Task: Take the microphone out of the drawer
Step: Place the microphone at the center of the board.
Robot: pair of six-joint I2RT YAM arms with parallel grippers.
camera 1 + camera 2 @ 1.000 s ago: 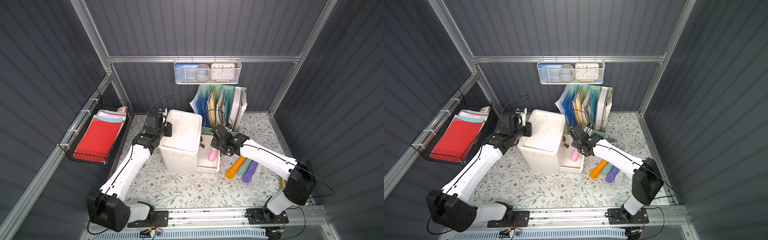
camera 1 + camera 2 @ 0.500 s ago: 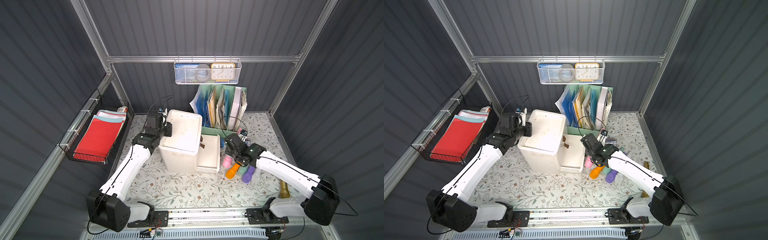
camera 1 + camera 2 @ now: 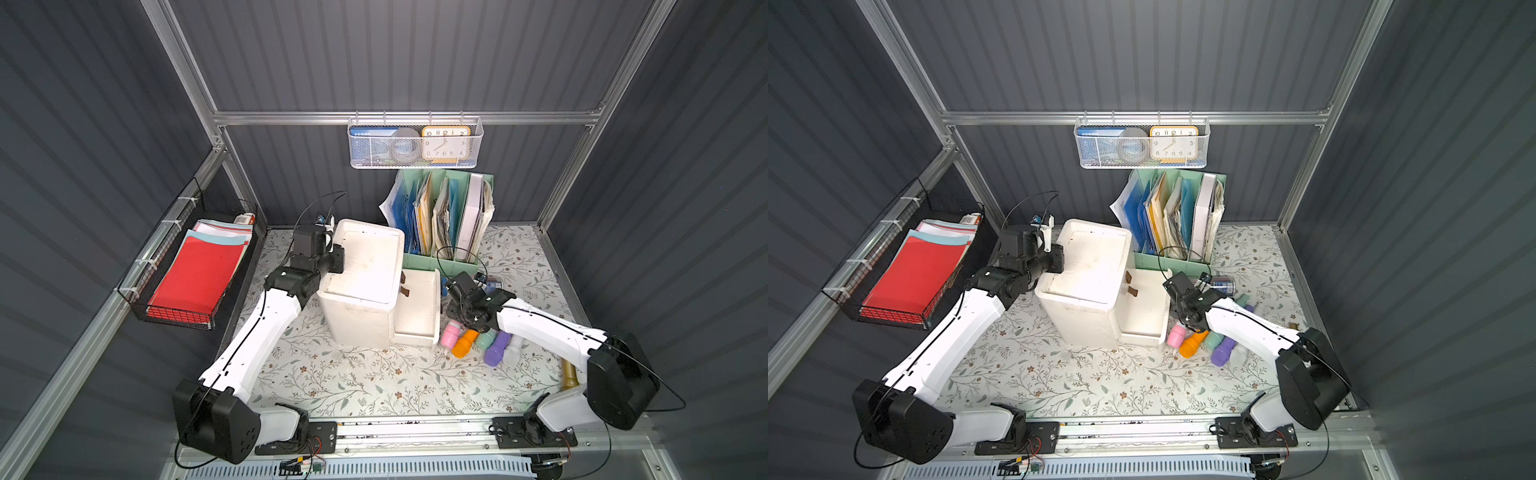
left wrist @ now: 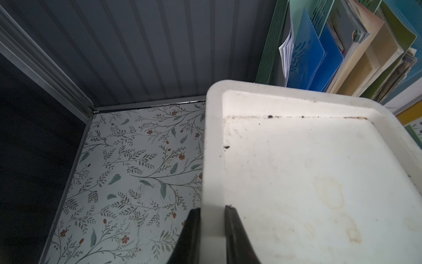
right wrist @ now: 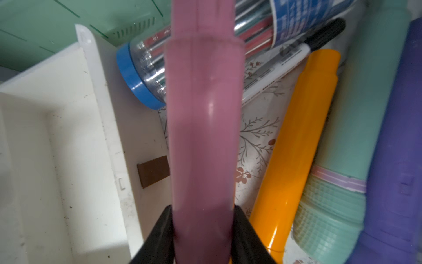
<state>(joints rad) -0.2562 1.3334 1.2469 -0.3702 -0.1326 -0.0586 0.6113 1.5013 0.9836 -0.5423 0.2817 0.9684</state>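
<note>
The right gripper (image 5: 203, 211) pinches the pink microphone (image 5: 203, 114) outside the open drawer (image 3: 419, 299), between its front and the orange microphone (image 3: 463, 344) on the tabletop's (image 3: 353, 382) right half, while the left gripper (image 4: 212, 212) clamps the white cabinet's top rim (image 4: 212, 137).

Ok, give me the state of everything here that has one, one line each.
drawer: pulled open, nothing visible inside.
pink microphone: outside the drawer, held off its side.
right gripper: shut on pink microphone.
left gripper: shut on the top rim of the cabinet.
orange microphone: lying on the table.
</note>
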